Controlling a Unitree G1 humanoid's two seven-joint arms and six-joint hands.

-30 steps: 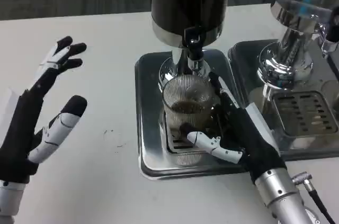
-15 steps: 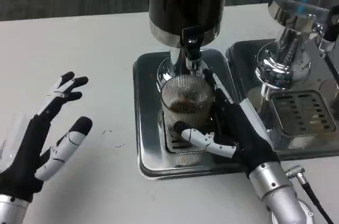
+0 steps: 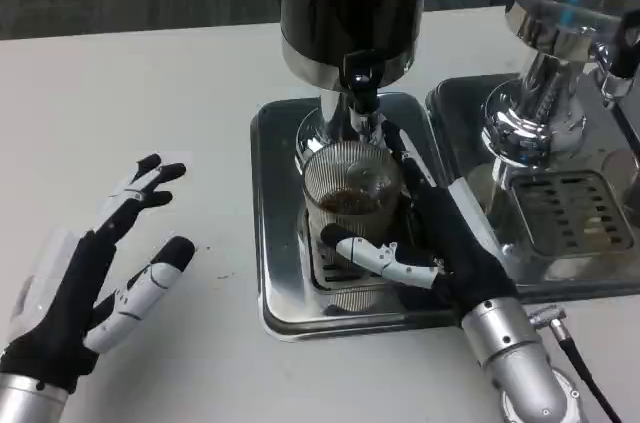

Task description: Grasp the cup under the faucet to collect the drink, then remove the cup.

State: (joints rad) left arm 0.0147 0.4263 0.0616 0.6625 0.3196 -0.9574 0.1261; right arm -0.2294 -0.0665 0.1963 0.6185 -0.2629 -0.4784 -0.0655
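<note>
Right hand [image 3: 440, 243] is open around the cup [image 3: 350, 213] on the tray [image 3: 275, 243] under the faucet [image 3: 362, 103], drink inside. Left hand [image 3: 95, 278] spread, idle. A jerky pull-out risks sloshing or clipping the faucet.

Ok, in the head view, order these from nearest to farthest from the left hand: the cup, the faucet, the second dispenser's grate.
From the left hand:
1. Cup, on the middle tray, between the right hand's open fingers.
2. Faucet, above the cup.
3. Second dispenser's grate, far right.
</note>
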